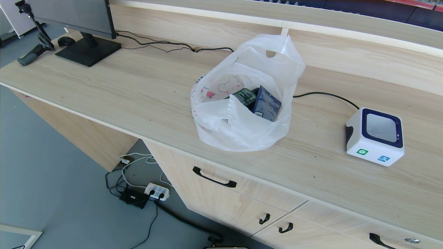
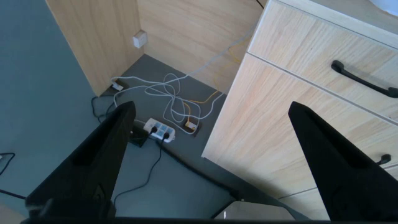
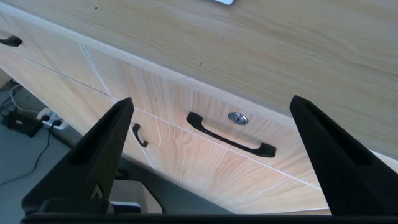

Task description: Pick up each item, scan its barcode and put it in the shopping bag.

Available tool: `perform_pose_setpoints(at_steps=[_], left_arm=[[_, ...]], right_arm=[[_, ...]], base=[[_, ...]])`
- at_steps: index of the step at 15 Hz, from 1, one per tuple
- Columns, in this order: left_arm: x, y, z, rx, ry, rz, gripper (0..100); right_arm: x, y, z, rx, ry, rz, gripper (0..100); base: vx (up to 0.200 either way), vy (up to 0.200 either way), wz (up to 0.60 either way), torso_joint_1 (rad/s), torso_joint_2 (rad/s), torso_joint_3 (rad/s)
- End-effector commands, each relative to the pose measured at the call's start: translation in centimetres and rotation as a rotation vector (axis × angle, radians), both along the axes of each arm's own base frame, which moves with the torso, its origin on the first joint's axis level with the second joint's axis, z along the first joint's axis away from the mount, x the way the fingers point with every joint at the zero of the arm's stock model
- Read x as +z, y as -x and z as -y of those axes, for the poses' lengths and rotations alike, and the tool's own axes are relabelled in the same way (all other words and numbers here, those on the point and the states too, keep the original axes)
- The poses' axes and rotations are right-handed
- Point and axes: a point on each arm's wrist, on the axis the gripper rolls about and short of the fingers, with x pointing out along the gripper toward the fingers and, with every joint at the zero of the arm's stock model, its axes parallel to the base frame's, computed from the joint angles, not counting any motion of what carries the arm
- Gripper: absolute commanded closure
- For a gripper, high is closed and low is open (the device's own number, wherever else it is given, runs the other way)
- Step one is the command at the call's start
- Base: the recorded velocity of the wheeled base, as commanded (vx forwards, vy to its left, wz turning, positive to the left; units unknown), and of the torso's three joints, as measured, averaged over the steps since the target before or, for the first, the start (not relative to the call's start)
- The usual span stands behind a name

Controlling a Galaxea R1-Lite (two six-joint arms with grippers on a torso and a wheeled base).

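1. Head view: one white shopping bag (image 1: 242,135) stands open near the middle of the wooden counter (image 1: 138,93).
2. Two items show inside it, a dark blue box (image 1: 267,103) and a green-black pack (image 1: 244,96), touching each other.
3. One scanner (image 1: 375,136) sits well apart, to the bag's right.
4. One monitor (image 1: 74,15) stands at the far left.
5. Left gripper (image 2: 211,168) hangs below the counter over the floor, jaws released, nothing between them.
6. Right gripper (image 3: 211,162) hangs before the drawer fronts, jaws likewise spread and empty.
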Motion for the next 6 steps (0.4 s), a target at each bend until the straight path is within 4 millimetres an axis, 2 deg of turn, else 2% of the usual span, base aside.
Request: perform_pose_setpoints(at_steps=[1, 6], left_arm=[[0.0, 0.0, 0.0, 0.0, 0.001, 0.0, 0], [0.0, 0.0, 0.0, 0.0, 0.001, 0.0, 0]], right_arm=[[0.02, -0.01, 0.0, 0.0, 0.0, 0.0, 0], [0.05, 0.0, 0.0, 0.0, 0.0, 0.0, 0]], base=[[0.0, 0.0, 0.0, 0.0, 0.0, 0.0], [0.0, 0.0, 0.0, 0.0, 0.0, 0.0]])
